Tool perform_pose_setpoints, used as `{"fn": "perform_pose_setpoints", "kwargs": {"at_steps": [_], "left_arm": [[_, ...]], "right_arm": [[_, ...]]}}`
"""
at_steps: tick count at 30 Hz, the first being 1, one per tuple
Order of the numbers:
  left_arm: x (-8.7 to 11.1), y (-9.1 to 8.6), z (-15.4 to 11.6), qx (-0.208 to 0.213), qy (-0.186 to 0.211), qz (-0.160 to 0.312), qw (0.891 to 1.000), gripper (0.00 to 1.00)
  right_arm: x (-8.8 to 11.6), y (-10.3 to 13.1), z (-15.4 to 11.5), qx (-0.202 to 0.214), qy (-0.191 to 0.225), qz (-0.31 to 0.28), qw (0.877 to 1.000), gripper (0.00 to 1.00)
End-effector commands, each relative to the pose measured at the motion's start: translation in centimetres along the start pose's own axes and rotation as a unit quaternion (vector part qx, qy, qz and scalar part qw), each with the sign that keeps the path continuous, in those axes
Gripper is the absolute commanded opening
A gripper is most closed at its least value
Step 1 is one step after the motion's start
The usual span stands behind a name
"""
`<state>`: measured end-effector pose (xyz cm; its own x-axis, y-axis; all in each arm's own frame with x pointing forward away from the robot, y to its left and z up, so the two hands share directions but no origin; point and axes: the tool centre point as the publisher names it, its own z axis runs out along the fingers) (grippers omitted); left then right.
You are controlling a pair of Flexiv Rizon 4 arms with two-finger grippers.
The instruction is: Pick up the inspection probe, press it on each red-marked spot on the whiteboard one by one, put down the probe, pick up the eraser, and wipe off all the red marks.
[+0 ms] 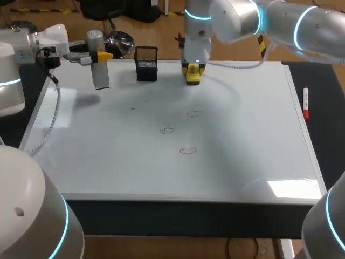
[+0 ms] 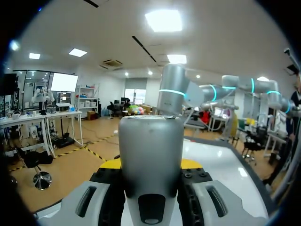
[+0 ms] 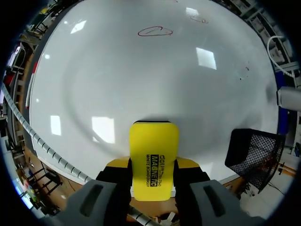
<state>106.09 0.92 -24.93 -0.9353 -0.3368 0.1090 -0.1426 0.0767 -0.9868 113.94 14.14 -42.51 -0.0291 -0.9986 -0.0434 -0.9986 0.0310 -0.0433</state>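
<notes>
Between right fingers (image 3: 116,164) sits a rounded yellow eraser (image 3: 154,160).

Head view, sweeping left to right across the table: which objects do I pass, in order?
grey probe → black mesh holder → yellow eraser → marker pen at the far right.
</notes>
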Motion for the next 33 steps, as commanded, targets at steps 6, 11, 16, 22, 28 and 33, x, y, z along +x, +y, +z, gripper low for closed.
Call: {"fn": "perform_pose_setpoints", "kwargs": {"at_steps": [6, 11, 16, 22, 28, 33], "left_arm": [[0.1, -0.1, 0.0, 0.000, -0.001, 0.000, 1.000, 0.00], [0.1, -0.1, 0.0, 0.000, -0.001, 0.000, 1.000, 0.00], [0.1, -0.1, 0.0, 0.000, -0.001, 0.000, 1.000, 0.00], [0.1, -0.1, 0.0, 0.000, -0.001, 0.000, 1.000, 0.00], [0.1, -0.1, 0.0, 0.000, -0.001, 0.000, 1.000, 0.00], [0.1, -0.1, 0.0, 0.000, -0.001, 0.000, 1.000, 0.00]], "right_arm": [[2.9, -1.1, -4.1, 0.019, 0.004, 0.059, 0.998, 0.00], [4.8, -1.8, -6.1, 0.034, -0.001, 0.107, 0.994, 0.00], [6.7, -1.9, -7.8, 0.041, -0.006, 0.150, 0.988, 0.00], [8.6, -1.4, -9.9, 0.042, -0.013, 0.198, 0.979, 0.00], [10.6, -0.4, -11.1, 0.050, -0.019, 0.232, 0.971, 0.00], [12.2, 0.5, -12.0, 0.056, -0.024, 0.261, 0.963, 0.00]]}}
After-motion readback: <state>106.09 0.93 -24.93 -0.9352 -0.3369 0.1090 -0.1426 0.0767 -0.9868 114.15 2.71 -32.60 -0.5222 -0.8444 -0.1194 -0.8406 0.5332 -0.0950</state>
